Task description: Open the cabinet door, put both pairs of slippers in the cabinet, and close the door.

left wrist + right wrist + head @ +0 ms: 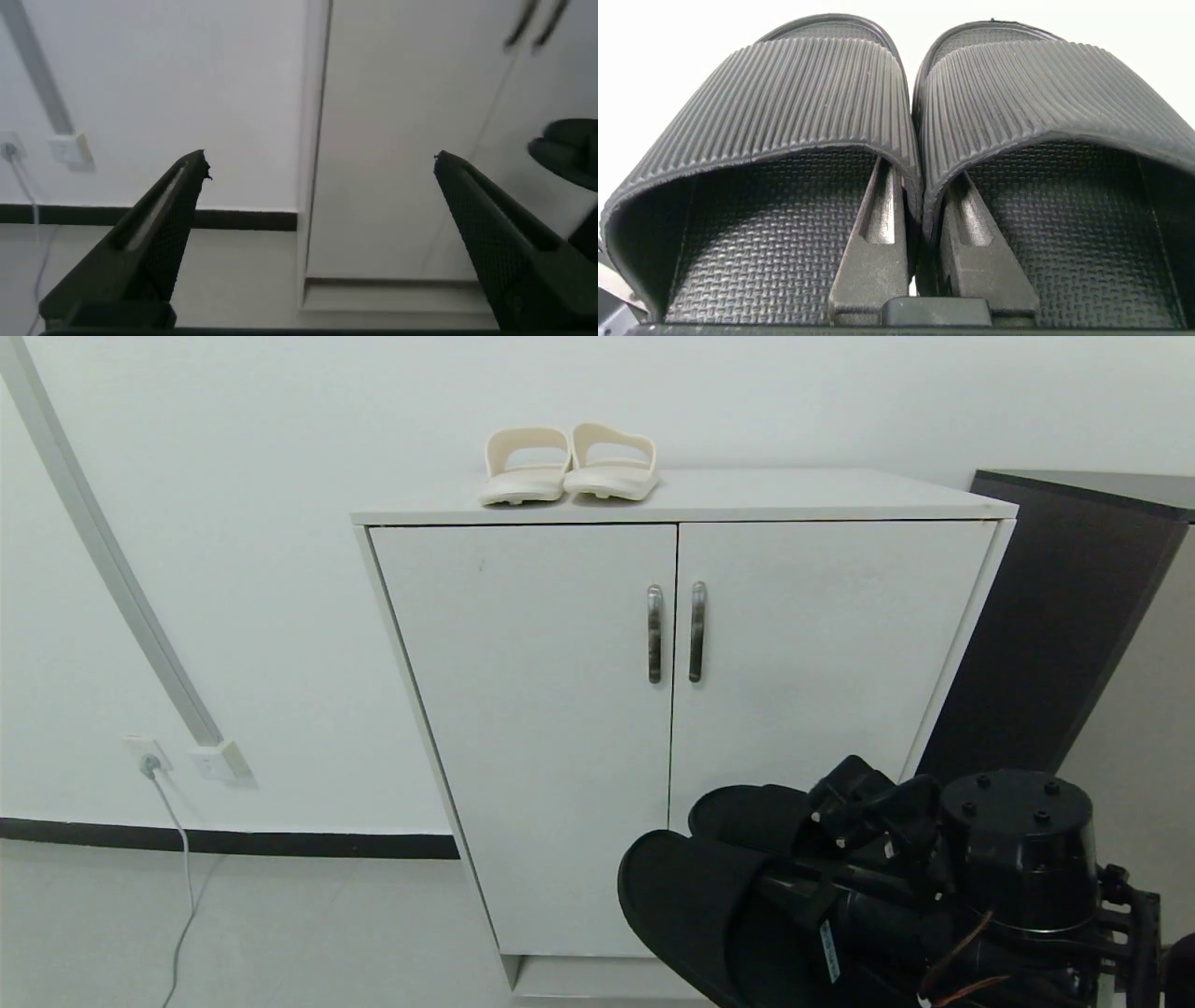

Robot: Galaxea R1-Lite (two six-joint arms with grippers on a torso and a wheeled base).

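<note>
The right gripper [922, 191] is clamping the black slippers [803, 103], with one finger inside each slipper, pinching their touching inner walls together. The left gripper [321, 161] is hanging with its fingers spread wide and nothing between them. Ahead of both grippers, the cabinet [794, 497] is standing with both doors [532, 709] shut. The cream slippers [568, 467] are sitting side by side on its top, well above the right gripper.
</note>
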